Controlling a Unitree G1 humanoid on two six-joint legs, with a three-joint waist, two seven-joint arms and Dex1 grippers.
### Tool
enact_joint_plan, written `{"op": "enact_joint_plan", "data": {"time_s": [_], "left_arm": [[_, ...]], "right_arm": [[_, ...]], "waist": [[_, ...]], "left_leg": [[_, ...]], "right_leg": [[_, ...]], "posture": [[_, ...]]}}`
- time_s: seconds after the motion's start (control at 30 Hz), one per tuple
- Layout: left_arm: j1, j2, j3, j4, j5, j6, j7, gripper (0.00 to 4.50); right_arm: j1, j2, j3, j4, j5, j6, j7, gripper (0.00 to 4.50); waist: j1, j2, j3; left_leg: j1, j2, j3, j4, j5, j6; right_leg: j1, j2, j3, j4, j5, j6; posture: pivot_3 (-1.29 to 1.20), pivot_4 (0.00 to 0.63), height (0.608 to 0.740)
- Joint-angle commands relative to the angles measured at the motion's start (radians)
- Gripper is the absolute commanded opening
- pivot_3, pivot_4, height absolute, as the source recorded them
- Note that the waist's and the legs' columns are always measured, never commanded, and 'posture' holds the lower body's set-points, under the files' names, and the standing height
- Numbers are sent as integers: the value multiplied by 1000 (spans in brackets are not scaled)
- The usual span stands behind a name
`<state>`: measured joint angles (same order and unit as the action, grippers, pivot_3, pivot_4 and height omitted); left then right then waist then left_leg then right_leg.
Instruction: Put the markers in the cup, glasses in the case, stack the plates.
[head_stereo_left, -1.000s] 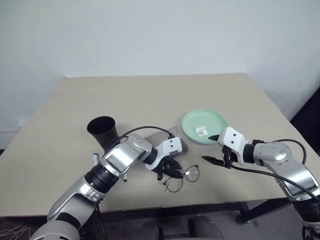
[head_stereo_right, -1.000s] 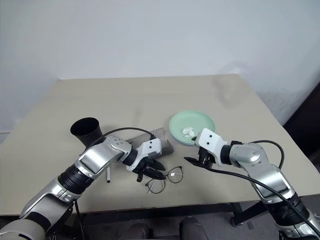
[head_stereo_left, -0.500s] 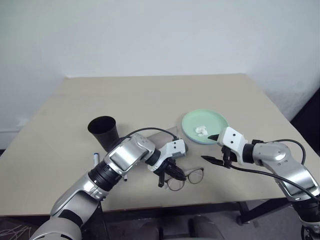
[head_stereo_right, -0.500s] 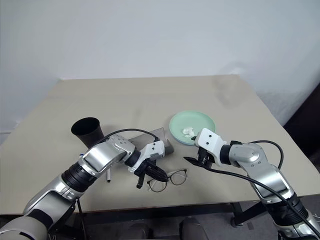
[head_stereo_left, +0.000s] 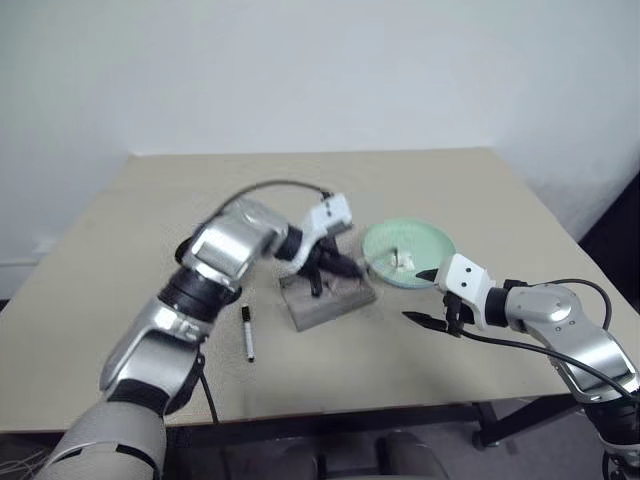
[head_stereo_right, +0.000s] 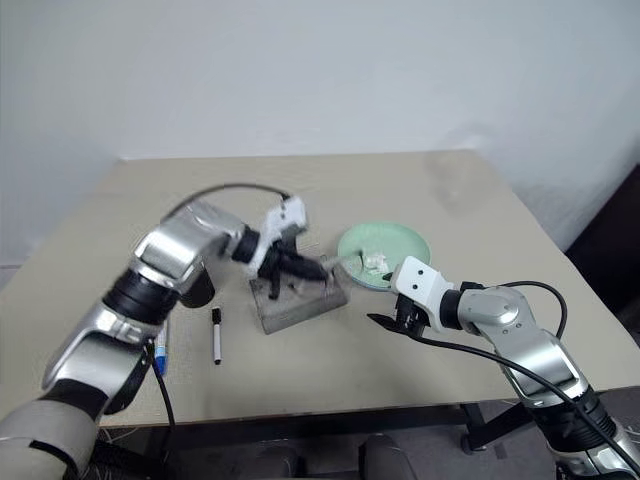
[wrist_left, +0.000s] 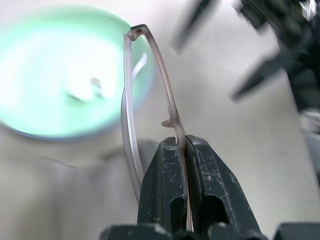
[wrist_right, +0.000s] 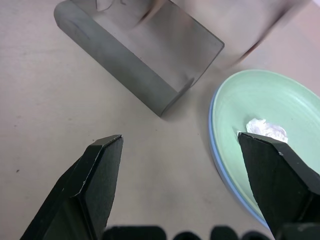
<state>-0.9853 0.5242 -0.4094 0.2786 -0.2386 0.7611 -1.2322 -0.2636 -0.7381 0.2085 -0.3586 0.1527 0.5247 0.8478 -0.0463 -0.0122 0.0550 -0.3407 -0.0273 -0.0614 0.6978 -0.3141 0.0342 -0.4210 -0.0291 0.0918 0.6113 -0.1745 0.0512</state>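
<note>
At frame centre, the left gripper (wrist_left: 181, 150), pinched shut on the wire-frame glasses (wrist_left: 150, 90), holds them above the open grey case (head_stereo_left: 325, 300), the next move likely lowering them in, while the right gripper (head_stereo_left: 425, 296) hangs wide open, empty.

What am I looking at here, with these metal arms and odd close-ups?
A two-armed humanoid robot works at a beige table. Two pictures come from cameras in its head; the two close-ups come from cameras on its wrists. The left gripper is shut on thin wire glasses, holding them above a grey case. The right gripper is open beside a mint green plate resting on a blue plate, with a paper wad on top. A black-capped marker, a blue-capped marker and a black cup are also there.
</note>
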Motion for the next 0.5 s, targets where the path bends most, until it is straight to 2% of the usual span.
{"op": "enact_joint_plan", "data": {"time_s": [0.03,0.23,0.5], "left_arm": [[-50,10,-2,131,69,-110,-12,56],[-67,-7,-49,294,166,-235,-60,56],[1,-16,-88,303,228,-287,-117,56]], "right_arm": [[-25,6,-21,-1,-7,-18,-8,3996],[-35,12,-18,9,-11,-24,-7,3996],[-29,17,-20,2,-13,-23,-10,3996]], "waist": [[0,0,0],[1,0,0],[1,0,0]], "left_leg": [[0,0,0,0,0,0],[-1,-1,-1,-1,0,0],[-2,-1,-1,-1,-1,1]], "right_leg": [[0,0,0,0,0,0],[-1,0,0,-1,0,0],[-1,0,1,-1,0,1]], "posture": [[0,0,740],[0,0,740],[0,0,740]]}}
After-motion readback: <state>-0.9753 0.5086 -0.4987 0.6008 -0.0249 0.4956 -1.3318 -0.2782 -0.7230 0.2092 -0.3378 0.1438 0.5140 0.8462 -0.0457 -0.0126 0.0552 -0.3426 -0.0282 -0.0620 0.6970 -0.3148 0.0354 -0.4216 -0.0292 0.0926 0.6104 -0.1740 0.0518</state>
